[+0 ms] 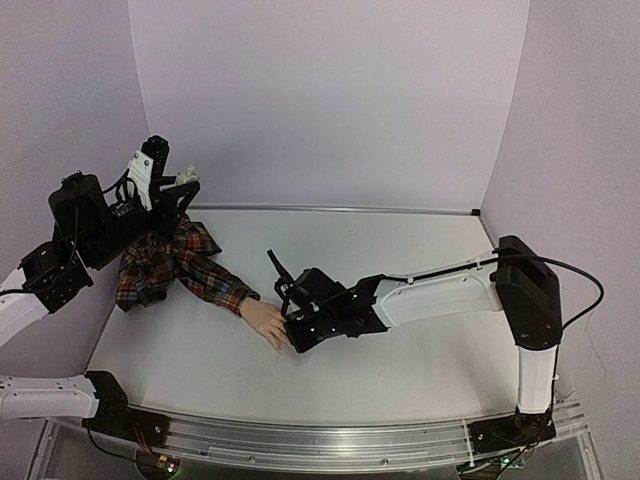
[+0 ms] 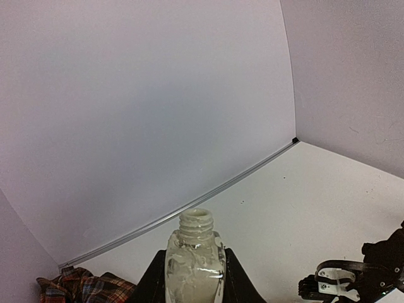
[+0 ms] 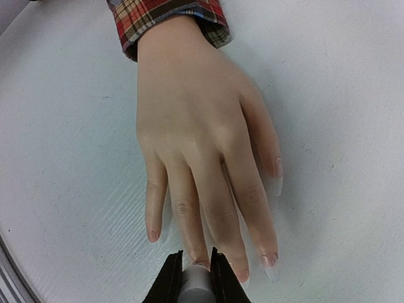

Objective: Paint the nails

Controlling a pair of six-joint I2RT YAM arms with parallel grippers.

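Note:
A pale mannequin hand with a red plaid sleeve lies palm down on the white table. In the right wrist view the hand fills the frame, fingers pointing at me. Its nails show: little finger, middle, index, thumb. My right gripper is shut on a grey brush handle, right at the ring finger's nail; the brush tip is hidden. My left gripper is shut on a small uncapped white bottle, held upright in the air at the back left.
Lilac walls close the table at the back and both sides. A metal strip runs along the back edge and a metal rail along the front. The right arm stretches across the table's middle.

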